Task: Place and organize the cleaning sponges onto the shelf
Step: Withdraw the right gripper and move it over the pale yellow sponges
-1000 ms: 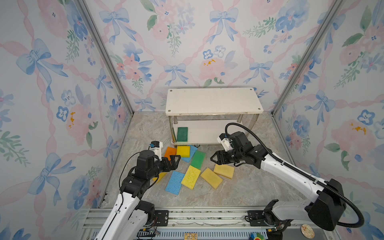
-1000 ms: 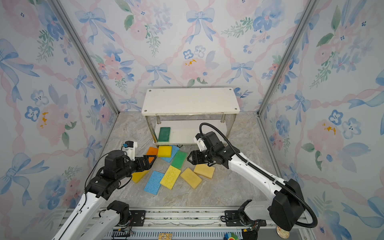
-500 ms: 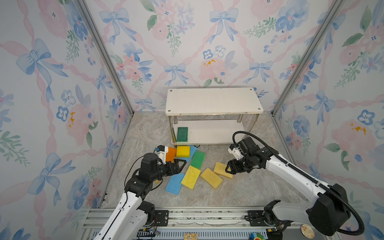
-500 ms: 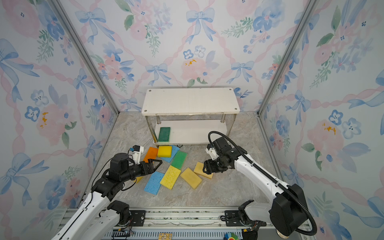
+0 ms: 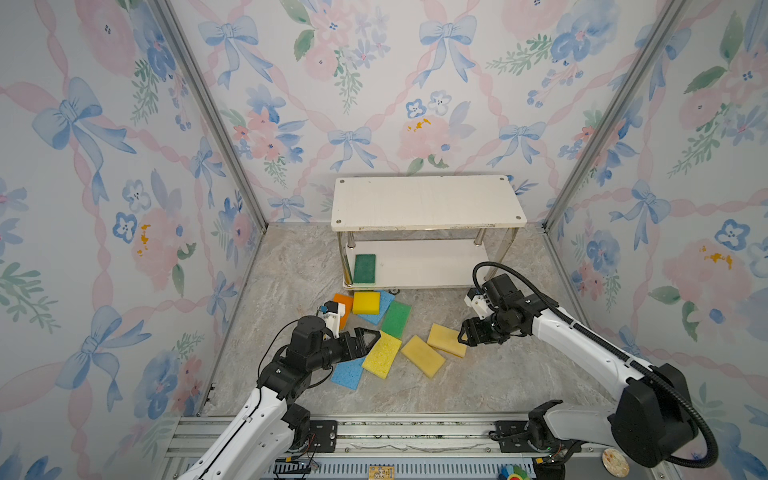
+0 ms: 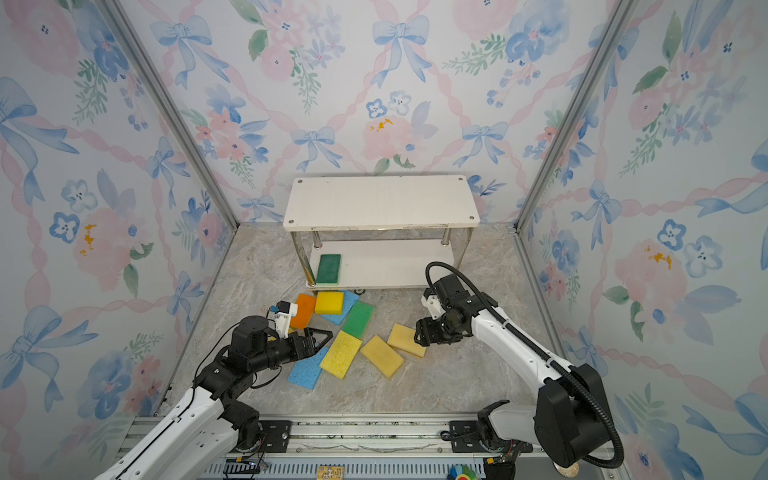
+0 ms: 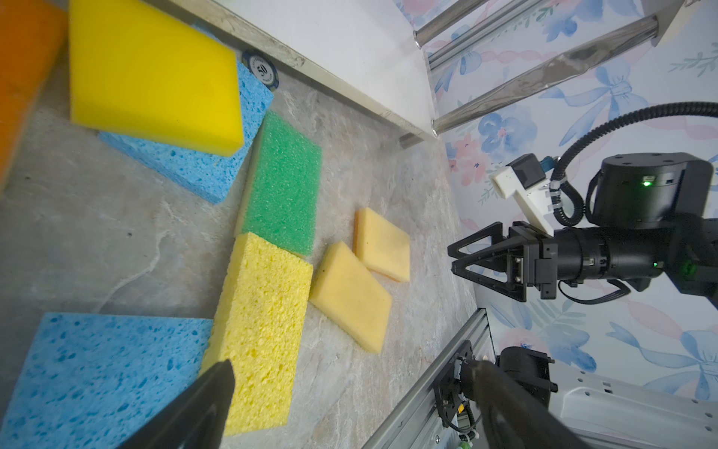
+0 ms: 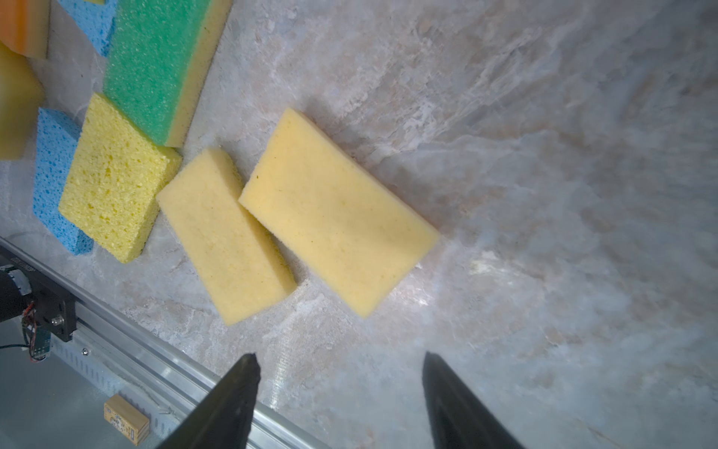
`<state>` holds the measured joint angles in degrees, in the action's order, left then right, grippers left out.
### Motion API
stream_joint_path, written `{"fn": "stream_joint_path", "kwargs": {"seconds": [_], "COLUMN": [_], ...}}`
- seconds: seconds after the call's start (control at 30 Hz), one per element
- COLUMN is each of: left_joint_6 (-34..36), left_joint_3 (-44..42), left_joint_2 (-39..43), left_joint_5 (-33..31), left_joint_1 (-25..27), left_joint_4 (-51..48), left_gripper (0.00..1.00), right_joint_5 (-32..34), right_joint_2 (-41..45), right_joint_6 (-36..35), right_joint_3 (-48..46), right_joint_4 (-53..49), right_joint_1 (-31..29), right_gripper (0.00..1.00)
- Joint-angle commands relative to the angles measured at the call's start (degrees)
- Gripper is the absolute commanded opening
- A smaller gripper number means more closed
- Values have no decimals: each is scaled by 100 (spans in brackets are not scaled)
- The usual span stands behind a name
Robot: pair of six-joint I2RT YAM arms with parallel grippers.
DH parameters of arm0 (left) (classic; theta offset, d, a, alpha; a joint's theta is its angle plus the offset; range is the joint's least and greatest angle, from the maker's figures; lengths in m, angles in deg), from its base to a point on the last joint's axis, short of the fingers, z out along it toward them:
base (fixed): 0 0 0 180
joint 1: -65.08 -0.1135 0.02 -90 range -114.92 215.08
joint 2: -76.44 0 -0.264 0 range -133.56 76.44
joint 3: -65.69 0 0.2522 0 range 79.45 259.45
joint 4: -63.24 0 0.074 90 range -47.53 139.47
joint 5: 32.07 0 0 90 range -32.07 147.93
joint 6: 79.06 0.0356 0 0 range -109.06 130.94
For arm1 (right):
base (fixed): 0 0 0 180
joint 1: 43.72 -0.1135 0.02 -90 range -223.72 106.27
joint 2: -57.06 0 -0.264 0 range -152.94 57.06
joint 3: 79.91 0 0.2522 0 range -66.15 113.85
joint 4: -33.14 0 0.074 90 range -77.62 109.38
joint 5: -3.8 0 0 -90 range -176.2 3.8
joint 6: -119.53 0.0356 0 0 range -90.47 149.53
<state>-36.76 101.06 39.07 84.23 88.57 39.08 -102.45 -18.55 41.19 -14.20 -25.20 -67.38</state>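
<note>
The shelf (image 5: 428, 203) stands at the back, with a dark green sponge (image 5: 364, 269) on its lower board. In front of it several cleaning sponges lie on the floor: orange (image 5: 344, 305), yellow (image 5: 366, 302), light green (image 5: 396, 319), porous yellow (image 5: 382, 354), blue (image 5: 349, 372) and two tan ones (image 5: 422, 356) (image 5: 446, 340). My left gripper (image 5: 372, 334) (image 7: 347, 369) is open and empty, one finger over the porous yellow sponge (image 7: 264, 311). My right gripper (image 5: 464, 334) (image 8: 338, 355) is open and empty beside the right tan sponge (image 8: 336, 212).
A second blue sponge (image 7: 194, 163) lies partly under the yellow one. A round chip (image 7: 261, 70) sits under the shelf's front edge. The metal rail (image 5: 374, 424) runs along the front, and papered walls close in the marble floor (image 5: 498, 374) on three sides.
My left gripper has moved right and down to the porous yellow sponge. My right gripper has drawn back to the right, off the sponges, to the right tan sponge's edge. No sponge has moved.
</note>
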Motion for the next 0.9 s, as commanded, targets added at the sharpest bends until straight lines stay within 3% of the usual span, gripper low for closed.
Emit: {"fn": "stream_joint_path", "kwargs": {"seconds": [0.0,0.47,0.87], "left_joint_6": [-48,-63,-125], "left_joint_3": [-69,-160,-219], "left_joint_2": [-32,61,213], "left_joint_5": [-58,-60,-60], "left_joint_1": [46,46,44], "left_joint_4": [137,138,143], "left_gripper": [98,98,98], "right_joint_5": [-95,-452,-428], "right_joint_2": [-233,-1632,-1116], "right_joint_6": [-29,129,219], "right_joint_3": [-82,365,62], "right_joint_4": [324,1200,930], "right_joint_1": [67,118,-17], "right_gripper": [70,70,70]}}
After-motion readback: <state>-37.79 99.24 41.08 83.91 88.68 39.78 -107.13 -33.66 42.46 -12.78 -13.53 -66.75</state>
